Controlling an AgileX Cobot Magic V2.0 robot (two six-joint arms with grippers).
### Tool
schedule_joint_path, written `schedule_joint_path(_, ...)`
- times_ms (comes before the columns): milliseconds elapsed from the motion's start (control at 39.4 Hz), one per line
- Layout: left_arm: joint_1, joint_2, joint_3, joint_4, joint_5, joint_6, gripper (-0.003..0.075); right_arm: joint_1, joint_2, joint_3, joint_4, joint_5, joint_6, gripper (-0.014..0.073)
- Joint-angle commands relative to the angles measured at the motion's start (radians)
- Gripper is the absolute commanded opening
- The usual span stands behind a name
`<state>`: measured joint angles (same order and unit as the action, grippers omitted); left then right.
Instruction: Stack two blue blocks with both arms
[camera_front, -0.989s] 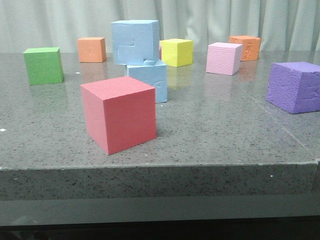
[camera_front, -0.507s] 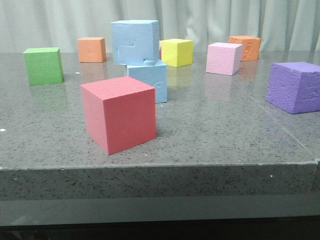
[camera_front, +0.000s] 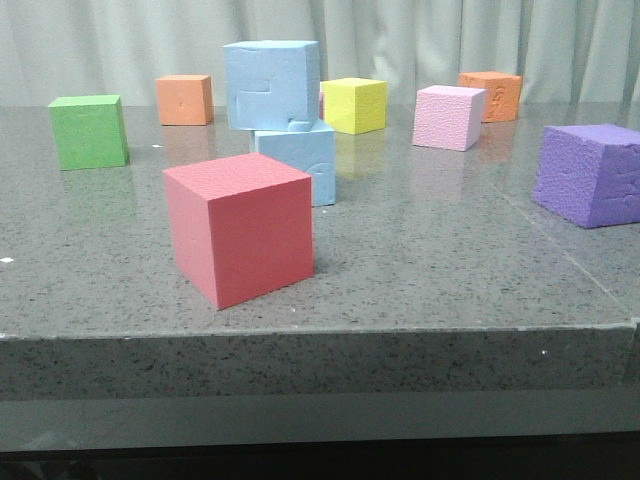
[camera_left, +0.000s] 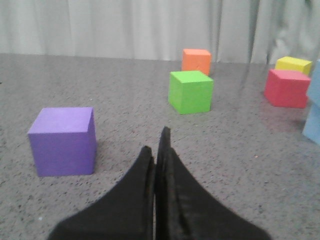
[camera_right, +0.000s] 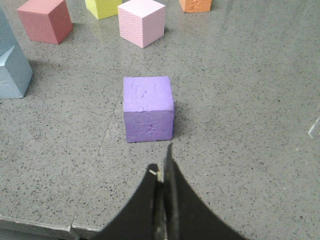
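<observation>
Two light blue blocks stand stacked at the middle back of the table. The upper blue block (camera_front: 270, 82) sits a little askew on the lower blue block (camera_front: 302, 162). The stack shows at the edge of the left wrist view (camera_left: 314, 110) and of the right wrist view (camera_right: 13, 72). My left gripper (camera_left: 156, 145) is shut and empty, low over bare table, far from the stack. My right gripper (camera_right: 162, 162) is shut and empty, just short of a purple cube (camera_right: 148, 108). Neither gripper shows in the front view.
A red cube (camera_front: 240, 240) stands in front of the stack. A green cube (camera_front: 88, 130), two orange cubes (camera_front: 184, 98) (camera_front: 490, 95), a yellow cube (camera_front: 354, 104), a pink cube (camera_front: 448, 116) and the purple cube (camera_front: 590, 172) lie around. Another purple cube (camera_left: 64, 141) is beside my left gripper. The table edge (camera_front: 320, 335) is near.
</observation>
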<state>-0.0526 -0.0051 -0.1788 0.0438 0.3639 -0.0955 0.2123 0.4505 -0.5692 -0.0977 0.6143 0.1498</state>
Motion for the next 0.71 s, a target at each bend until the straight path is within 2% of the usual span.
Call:
schedule_joint_path(0,0.038,-0.009,0.021,-0.014,-0.121,0.000,-0.0020,-0.006,0.006,-0.027,-0.007,-0.084,-0.011,-0.0067)
schedule_joint_path(279,0.050,-0.019,0.128,-0.014,-0.204,0.000,-0.0020,-0.006,0.006,-0.027,-0.007,-0.084,-0.011,-0.0067)
schedule_joint_path(431,0.050,-0.019,0.189,-0.014,-0.296,0.000,-0.0020,-0.006,0.006,-0.027,-0.007,-0.084,-0.011,-0.0067)
schedule_joint_path(685,0.050,-0.019,0.187,-0.014,-0.274,0.000,-0.0020,-0.006,0.006,-0.027,-0.007,-0.084,-0.011,-0.0067)
